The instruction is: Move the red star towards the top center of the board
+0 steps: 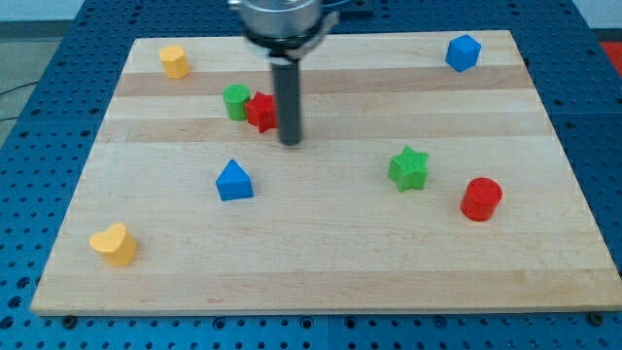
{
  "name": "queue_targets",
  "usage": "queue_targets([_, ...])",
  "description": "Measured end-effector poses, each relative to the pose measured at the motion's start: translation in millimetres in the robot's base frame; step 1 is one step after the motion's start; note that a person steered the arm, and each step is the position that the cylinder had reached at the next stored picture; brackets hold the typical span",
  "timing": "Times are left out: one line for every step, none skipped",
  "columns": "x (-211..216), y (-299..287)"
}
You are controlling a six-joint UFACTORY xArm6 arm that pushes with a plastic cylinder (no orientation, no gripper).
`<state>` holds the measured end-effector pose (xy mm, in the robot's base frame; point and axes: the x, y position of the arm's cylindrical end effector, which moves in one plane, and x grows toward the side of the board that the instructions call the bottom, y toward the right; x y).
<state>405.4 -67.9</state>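
One red star (259, 112) beside my tip (290, 141)

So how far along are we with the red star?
Done: my tip has reached the red star, sitting against its right side. In hand: the push. Left: the star sits beside the green block, left of centre and short of the board's top edge.

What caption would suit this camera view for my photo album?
My tip rests just right of the red star, which touches a green block on the wooden board.
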Motion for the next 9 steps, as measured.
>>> queue_targets([-13, -78])
queue_targets([-45, -76])
queue_targets([-82, -64])
queue_targets([-89, -36])
queue_targets([-91, -48])
queue_targets([-85, -56])
queue_targets([-73, -79])
queue_targets([-28, -71])
queue_targets([-21, 15])
